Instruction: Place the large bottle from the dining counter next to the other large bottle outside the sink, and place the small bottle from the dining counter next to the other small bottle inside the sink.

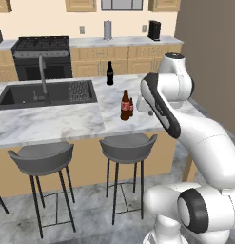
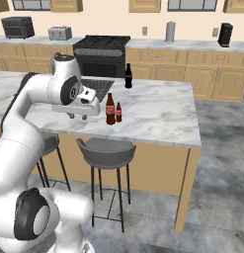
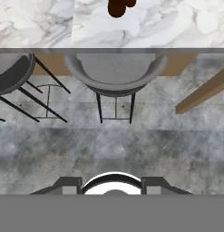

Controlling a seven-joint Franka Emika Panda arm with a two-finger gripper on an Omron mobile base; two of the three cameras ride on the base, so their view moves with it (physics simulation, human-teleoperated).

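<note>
The tall brown red-labelled bottle [image 1: 125, 105] was left standing at twelve o'clock of the empty, part-spread gripper [image 3: 113, 186], awaiting pickup.

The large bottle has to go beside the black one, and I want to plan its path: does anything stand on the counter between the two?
Nothing visible does. Bare marble lies between the large bottle and the other large bottle; the small bottle stands close beside it, away from that path.
</note>
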